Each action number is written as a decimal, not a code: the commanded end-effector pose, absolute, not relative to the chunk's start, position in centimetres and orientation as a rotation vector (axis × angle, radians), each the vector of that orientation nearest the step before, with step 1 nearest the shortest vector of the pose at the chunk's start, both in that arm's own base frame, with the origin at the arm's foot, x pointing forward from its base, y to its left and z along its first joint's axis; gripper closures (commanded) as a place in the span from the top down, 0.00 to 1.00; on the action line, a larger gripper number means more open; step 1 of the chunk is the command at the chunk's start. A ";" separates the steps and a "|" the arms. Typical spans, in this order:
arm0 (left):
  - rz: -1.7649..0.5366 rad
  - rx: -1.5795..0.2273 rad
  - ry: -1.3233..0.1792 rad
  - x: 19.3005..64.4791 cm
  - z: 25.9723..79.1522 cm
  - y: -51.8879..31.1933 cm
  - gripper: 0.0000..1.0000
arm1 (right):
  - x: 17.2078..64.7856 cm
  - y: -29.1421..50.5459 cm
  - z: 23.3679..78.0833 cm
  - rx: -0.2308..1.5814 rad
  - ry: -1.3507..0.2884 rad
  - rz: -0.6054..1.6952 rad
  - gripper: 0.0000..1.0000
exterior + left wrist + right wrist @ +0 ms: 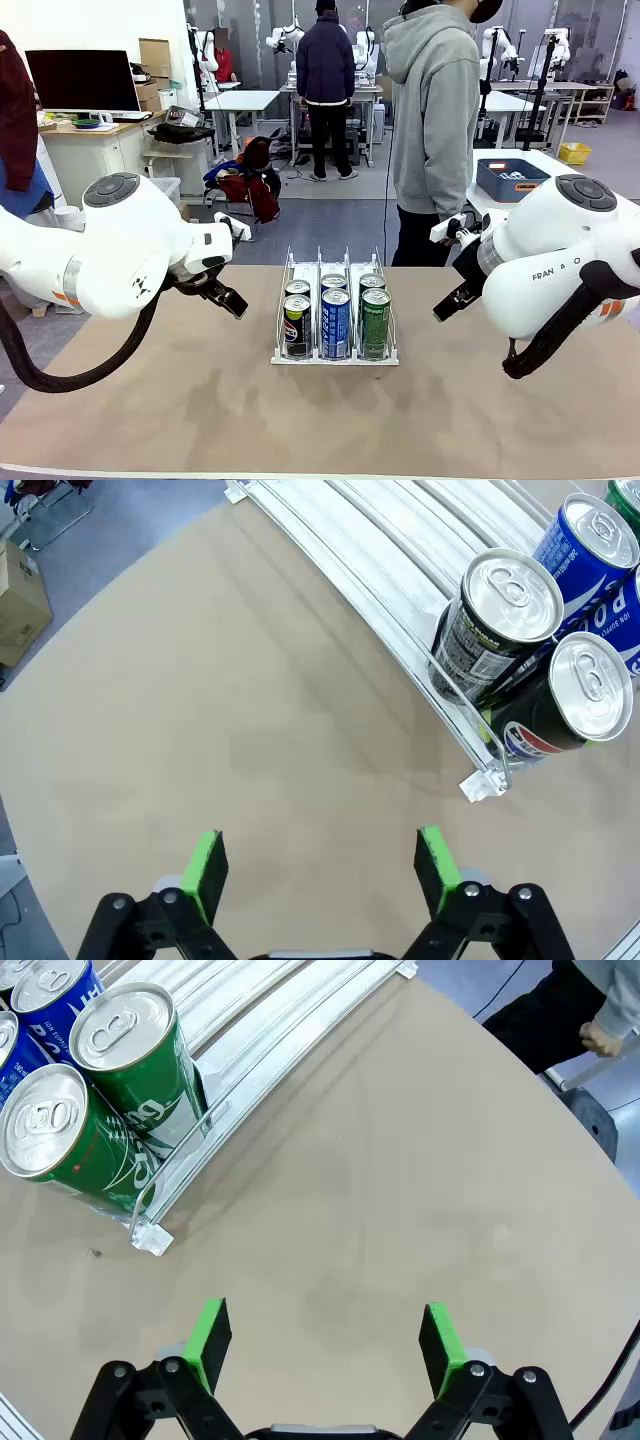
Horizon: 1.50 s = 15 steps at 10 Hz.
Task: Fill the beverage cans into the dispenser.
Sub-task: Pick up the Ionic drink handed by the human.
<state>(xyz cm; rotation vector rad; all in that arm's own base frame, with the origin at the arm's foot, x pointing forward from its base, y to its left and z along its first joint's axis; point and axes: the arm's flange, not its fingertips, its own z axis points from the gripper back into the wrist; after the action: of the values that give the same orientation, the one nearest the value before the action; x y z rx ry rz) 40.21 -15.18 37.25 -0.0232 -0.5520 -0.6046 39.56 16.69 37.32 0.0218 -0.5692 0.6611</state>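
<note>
The dispenser (335,268) stands mid-table with its lanes running away from me. Two cans stand in each lane: black Pepsi cans (297,324) on the left, blue cans (335,322) in the middle, green cans (375,322) on the right. My left gripper (322,868) hovers open over bare table left of the rack, with the black cans (500,620) and rack rail (400,630) ahead of it. My right gripper (325,1345) hovers open over bare table right of the rack, near the green cans (135,1055). Neither holds anything.
A person in a grey hoodie (435,110) stands at the far edge of the tan table (200,400). A blue tub (511,178) sits on a white table behind. Both white arms flank the rack; the front of the table is free.
</note>
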 end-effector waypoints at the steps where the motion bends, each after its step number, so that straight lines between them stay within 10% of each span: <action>1: -0.604 -0.023 -0.552 40.2 37.2 -15.2 1.00 | 39.6 16.7 37.3 0.022 -0.569 0.661 1.00; 15: -0.604 -0.023 -0.552 40.2 37.2 -15.2 1.00 | 39.6 16.7 37.3 0.022 -0.569 0.661 1.00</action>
<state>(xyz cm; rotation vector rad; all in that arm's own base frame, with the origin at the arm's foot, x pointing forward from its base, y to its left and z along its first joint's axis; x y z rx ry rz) 40.13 -15.38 37.25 -0.0229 -0.5521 -0.6098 39.55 16.70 37.32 0.0214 -0.5692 0.6616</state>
